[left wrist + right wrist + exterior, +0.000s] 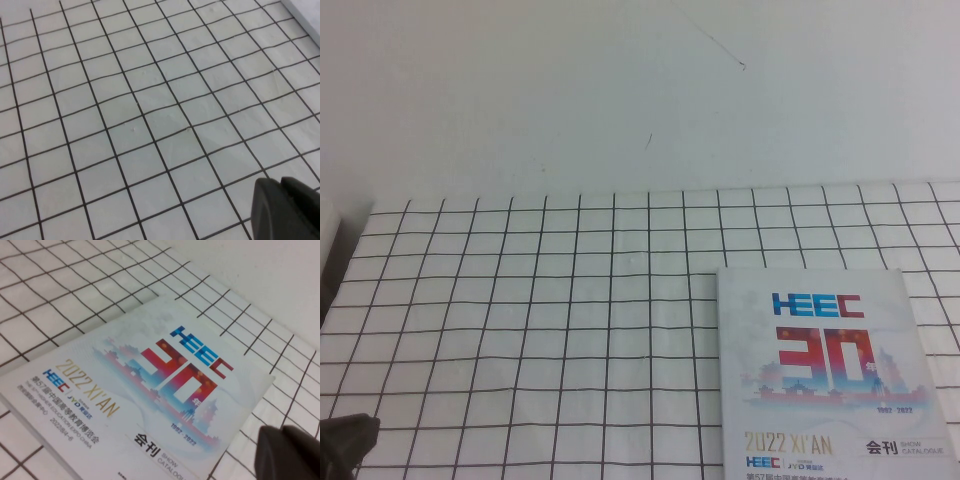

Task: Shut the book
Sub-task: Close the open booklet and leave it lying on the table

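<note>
The book (pixel 830 370) lies flat and closed on the grid-patterned table cloth (pixel 520 300) at the front right, with its white "HEEC 30" cover up. The right wrist view shows the same cover (pixel 145 385) in part, and my right gripper (pixel 290 452) hangs shut just off the book's edge, over the cloth, holding nothing. It is out of the high view. My left gripper (pixel 287 210) is shut and empty over bare grid cloth. In the high view it shows only as a dark shape (pixel 345 440) at the front left corner, far from the book.
A plain white surface (pixel 620 80) lies behind the far edge of the grid cloth. A pale object (pixel 328 240) juts in at the left edge. Only grid cloth lies between the left gripper and the book.
</note>
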### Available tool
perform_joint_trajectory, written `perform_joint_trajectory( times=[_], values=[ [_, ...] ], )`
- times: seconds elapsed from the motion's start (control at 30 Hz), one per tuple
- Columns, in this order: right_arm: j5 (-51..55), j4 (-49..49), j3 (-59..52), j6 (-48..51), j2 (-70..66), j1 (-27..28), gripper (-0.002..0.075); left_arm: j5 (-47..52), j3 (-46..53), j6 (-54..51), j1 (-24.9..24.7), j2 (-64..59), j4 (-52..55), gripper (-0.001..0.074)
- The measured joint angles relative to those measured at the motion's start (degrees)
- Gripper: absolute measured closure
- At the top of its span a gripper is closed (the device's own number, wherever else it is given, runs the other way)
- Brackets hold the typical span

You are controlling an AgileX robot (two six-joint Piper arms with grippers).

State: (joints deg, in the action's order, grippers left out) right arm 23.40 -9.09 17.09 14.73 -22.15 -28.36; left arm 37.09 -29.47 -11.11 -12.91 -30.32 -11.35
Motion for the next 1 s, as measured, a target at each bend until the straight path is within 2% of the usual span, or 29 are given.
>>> perform_joint_trajectory(
  times=[0.33, 0.73, 0.87, 1.0],
  values=[
    [1.9, 0.0, 0.0, 0.0, 0.0, 0.0, 0.0729, 4.2, 0.0, 0.0, 0.0, 0.0, 0.0, 0.0739],
    [1.9, 0.0, 0.0, 0.0, 0.0, 0.0, 0.0729, 4.1, 0.9, 0.1, 0.1, 2.8, 0.9, 0.0739],
    [1.9, 0.0, 0.0, 0.0, 0.0, 0.0, 0.0729, -4.1, 3.3, 0.1, 1.6, 9.1, 5.9, 0.0739],
    [1.9, 0.0, 0.0, 0.0, 0.0, 0.0, 0.0729, -16.1, 10.7, 0.1, 5.4, 16.4, 7.3, 0.0739]
  ],
)
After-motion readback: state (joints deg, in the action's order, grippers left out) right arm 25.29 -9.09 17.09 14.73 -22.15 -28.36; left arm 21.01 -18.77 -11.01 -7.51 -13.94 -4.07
